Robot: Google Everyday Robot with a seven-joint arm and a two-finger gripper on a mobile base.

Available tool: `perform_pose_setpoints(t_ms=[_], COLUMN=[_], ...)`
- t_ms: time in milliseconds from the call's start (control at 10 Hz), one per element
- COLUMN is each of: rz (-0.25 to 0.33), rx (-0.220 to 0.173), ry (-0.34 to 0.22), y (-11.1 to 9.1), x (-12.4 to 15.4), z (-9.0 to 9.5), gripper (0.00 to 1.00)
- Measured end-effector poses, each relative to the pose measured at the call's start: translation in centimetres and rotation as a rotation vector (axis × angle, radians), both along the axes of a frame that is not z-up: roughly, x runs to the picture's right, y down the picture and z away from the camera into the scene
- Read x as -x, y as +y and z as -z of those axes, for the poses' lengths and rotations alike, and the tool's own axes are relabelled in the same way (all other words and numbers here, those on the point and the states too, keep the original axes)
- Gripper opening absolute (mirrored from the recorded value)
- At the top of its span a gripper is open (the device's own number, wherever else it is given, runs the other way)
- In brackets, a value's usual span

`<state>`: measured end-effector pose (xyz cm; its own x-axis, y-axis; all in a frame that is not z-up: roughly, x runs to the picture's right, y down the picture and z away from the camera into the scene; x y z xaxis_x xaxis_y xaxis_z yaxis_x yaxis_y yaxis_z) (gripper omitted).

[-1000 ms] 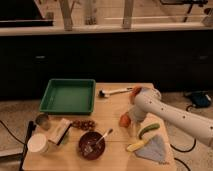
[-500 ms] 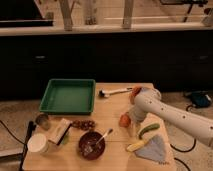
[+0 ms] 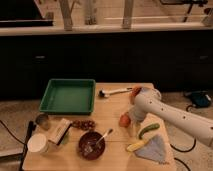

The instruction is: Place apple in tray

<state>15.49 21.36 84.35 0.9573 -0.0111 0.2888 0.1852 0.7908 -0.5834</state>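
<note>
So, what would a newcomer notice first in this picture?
Probably the white robot arm reaching in from the right, its gripper down at the apple near the table's middle. Next, the big green tray at the table's far left.

Brown bowl [image 3: 91,144] w/ spoon [image 3: 104,135], brush [image 3: 114,92]

A single camera looks down from above and in front onto the whole counter [image 3: 112,107], at medium distance, facing the dark cabinets behind; the pincer [image 3: 126,120] hangs right of centre.
</note>
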Motion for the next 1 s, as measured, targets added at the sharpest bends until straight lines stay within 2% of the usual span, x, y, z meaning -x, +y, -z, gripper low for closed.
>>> perform_pose_setpoints(t_ms=[800, 900, 1000], rz=[0.070, 0.077, 0.085], rx=[-0.003, -0.002, 0.002], ry=[-0.116, -0.128, -0.139], y=[-0.8, -0.9, -0.8], x=[1.6, 1.7, 1.7], z=[0.6, 0.6, 0.7], gripper=[0.79, 0.73, 0.62])
